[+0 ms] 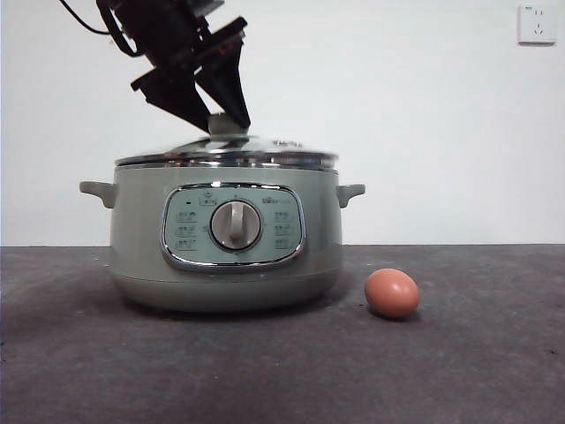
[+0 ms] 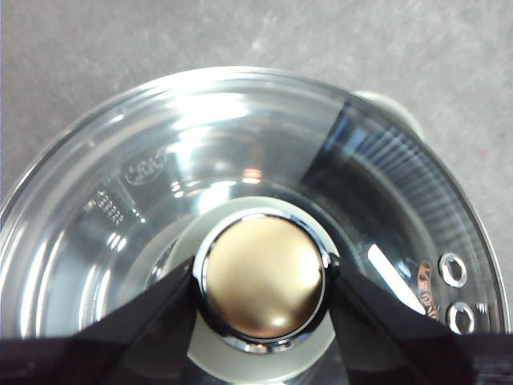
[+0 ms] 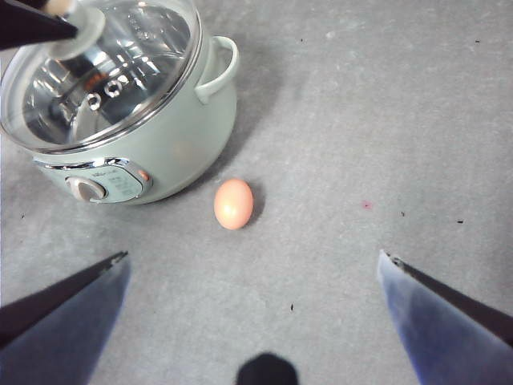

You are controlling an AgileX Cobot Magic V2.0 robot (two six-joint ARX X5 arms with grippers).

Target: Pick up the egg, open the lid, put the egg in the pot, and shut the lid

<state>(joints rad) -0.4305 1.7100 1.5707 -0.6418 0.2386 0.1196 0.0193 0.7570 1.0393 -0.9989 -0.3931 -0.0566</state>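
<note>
Front view: the lid [image 1: 227, 150] sits on the pot [image 1: 225, 238]; the egg [image 1: 391, 292] lies on the table [image 1: 477, 371], just right of the pot, apart from it.

Clear glass lid [image 2: 240, 144] gleaming, ringed in polished steel, its knob [image 2: 263, 277] showing a satin sheen between the matt black left gripper [image 2: 263, 281]; pot [image 1: 225, 234] glossy, egg [image 1: 391, 292] smooth, tabletop [image 1: 459, 371] lying rough, matt grey.

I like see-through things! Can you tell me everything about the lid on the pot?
The lid is a round, shallow dome of clear glass with a shiny steel rim and a pale green knob capped in metal. It sits flat and closed on the pot. The left tool has its jaws on either side of the knob.
</note>
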